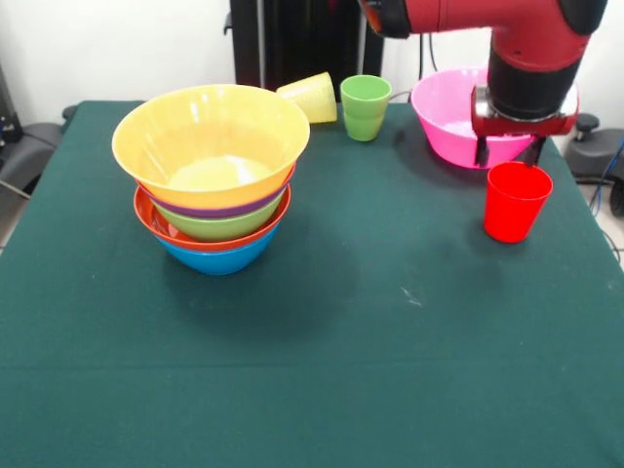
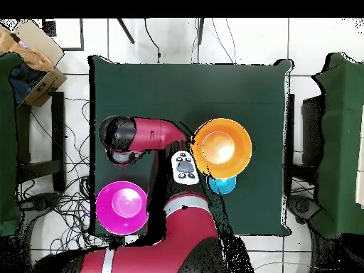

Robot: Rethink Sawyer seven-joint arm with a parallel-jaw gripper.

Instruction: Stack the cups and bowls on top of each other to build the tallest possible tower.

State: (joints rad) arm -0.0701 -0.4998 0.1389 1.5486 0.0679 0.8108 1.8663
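The tower [image 1: 216,175] stands at the left of the front view: nested bowls with the yellow-orange one on top, then purple, green, red-orange and blue rims. From overhead the tower [image 2: 222,148] shows as an orange round. A red cup [image 1: 515,203] stands upright on the cloth at the right. My gripper [image 1: 508,161] hangs tilted just behind it, open, fingertips level with the rim. A light green cup [image 1: 366,107] stands upright at the back. Beside it the yellow cup [image 1: 310,96] lies on its side. The pink bowl [image 1: 450,115] sits behind my gripper.
The green tablecloth [image 1: 370,322] covers the whole table. In the overhead view the arm [image 2: 153,134] hides the cups. There the pink bowl [image 2: 122,206] lies near the table's edge, and a small blue bowl [image 2: 224,185] peeks out beside the tower.
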